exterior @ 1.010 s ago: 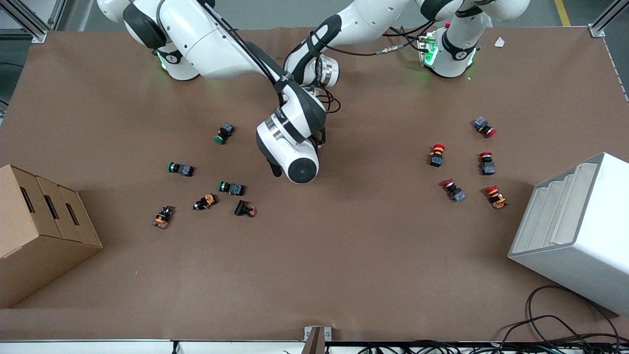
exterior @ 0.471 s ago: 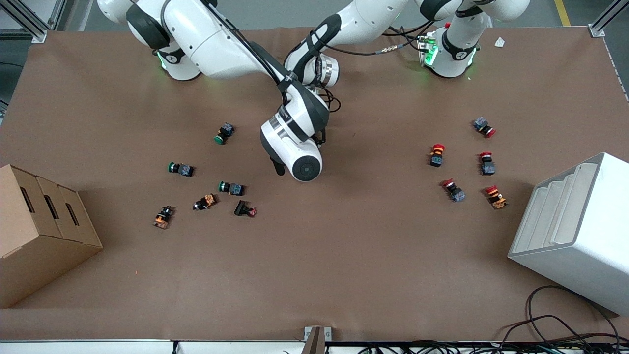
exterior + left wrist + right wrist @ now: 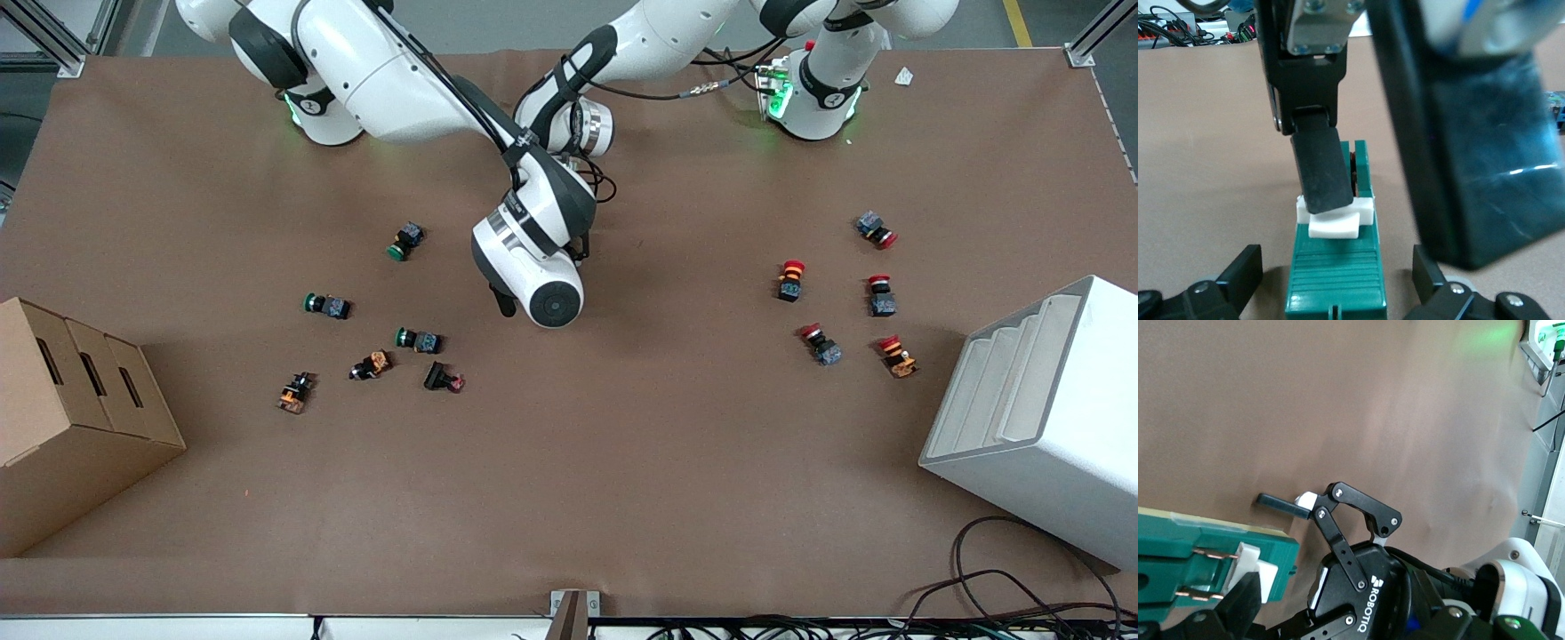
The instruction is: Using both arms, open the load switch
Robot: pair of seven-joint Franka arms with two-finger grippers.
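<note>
The load switch point(image 3: 1335, 270) is a dark-green block with a white toggle point(image 3: 1333, 224) on top, lying on the brown table. In the front view it is hidden under the right arm's wrist point(image 3: 532, 267). My left gripper point(image 3: 1335, 283) is open, one finger point(image 3: 1239, 275) on each side of the block, with a small gap to each. My right gripper point(image 3: 1398, 193) is open too. One of its black pads point(image 3: 1321, 170) rests on the toggle and the other finger point(image 3: 1471, 133) is in the air near the left gripper's body. The right wrist view shows the switch point(image 3: 1211, 557) next to the left gripper's body point(image 3: 1368, 587).
Several green and orange push buttons point(image 3: 418, 339) lie toward the right arm's end and several red ones point(image 3: 790, 279) toward the left arm's end. A cardboard box point(image 3: 71, 418) and a white bin point(image 3: 1040, 418) stand at the table's two ends. Cables point(image 3: 1005, 596) lie at the front edge.
One second ago the right arm's wrist was slightly nearer the right arm's end. It shifted a little toward the left arm's end and has held still since. The left arm has not visibly moved.
</note>
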